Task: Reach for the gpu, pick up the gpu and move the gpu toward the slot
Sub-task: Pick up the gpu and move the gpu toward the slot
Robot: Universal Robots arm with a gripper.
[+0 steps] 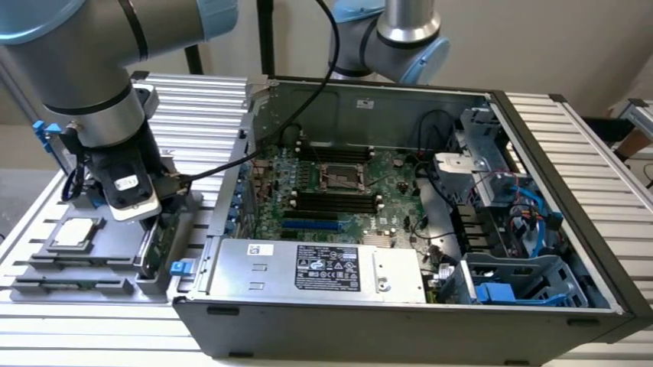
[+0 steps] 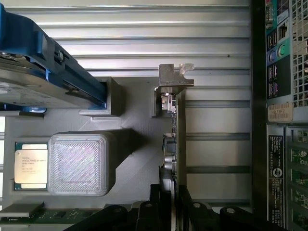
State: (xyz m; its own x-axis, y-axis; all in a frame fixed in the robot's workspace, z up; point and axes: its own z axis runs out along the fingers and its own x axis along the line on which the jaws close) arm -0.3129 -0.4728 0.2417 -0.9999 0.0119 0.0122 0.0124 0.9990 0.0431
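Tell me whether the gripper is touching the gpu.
Cannot tell. In the wrist view the gripper sits at one end of the gpu, but neither contact nor a gap shows plainly.

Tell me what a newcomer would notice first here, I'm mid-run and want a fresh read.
The open computer case takes up most of the exterior view, its green motherboard exposed. At the exterior view's left the gripper hangs just over the gpu, which stands on edge in a grey tray beside the case. A square silver CPU chip lies flat in the same tray.
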